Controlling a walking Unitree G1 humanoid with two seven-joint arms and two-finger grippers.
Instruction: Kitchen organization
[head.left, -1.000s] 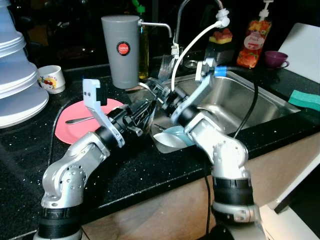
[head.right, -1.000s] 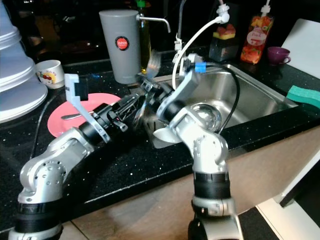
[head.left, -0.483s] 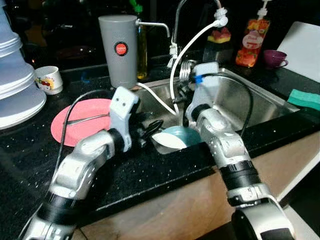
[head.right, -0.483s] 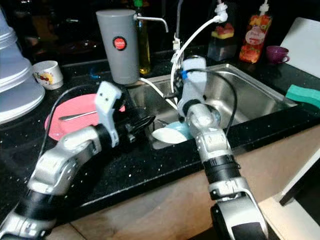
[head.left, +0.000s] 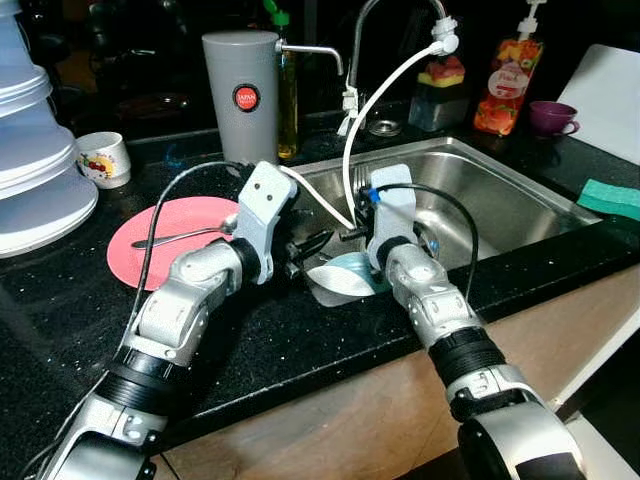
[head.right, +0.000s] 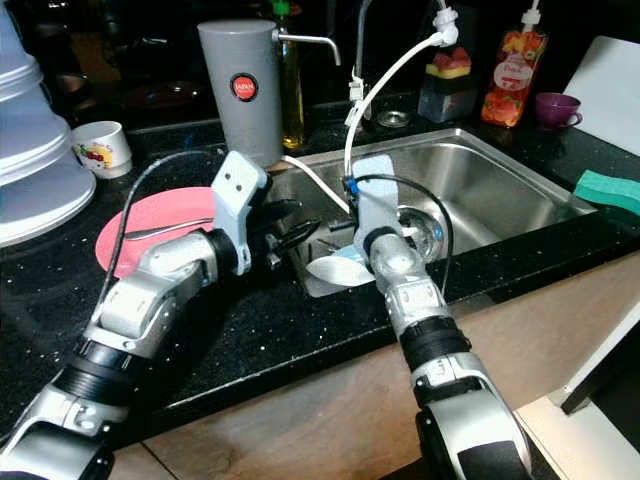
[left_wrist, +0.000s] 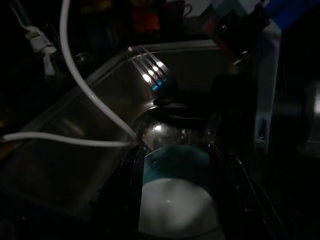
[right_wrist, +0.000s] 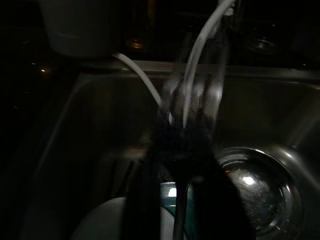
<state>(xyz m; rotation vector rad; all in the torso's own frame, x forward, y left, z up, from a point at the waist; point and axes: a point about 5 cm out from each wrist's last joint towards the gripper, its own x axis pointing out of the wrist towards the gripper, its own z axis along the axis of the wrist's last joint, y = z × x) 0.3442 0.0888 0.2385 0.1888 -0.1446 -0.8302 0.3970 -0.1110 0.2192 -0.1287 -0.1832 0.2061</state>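
My right gripper (right_wrist: 182, 137) hangs over the left part of the steel sink (head.left: 520, 205), shut on a metal fork (left_wrist: 152, 72) whose tines point up. Below it a white bowl (head.left: 335, 283) and a teal bowl (head.left: 357, 265) lie tilted against the sink's near left corner. My left gripper (head.left: 312, 245) reaches in over the sink's left rim just above the bowls. Its fingers are open with nothing between them. In the left wrist view its two fingers (left_wrist: 127, 190) frame the white bowl (left_wrist: 177, 210).
A pink plate (head.left: 190, 215) with a spoon lies on the black counter left of the sink. Behind it stand a grey canister (head.left: 242, 100) and a white cup (head.left: 103, 158). A white hose (head.left: 385, 90) hangs from the tap. A green cloth (head.left: 608, 198) lies at right.
A second ago both grippers met high over the sink's left rim around the fork. They have parted: the right has dropped over the bowls with the fork, the left has drawn back and lowered.
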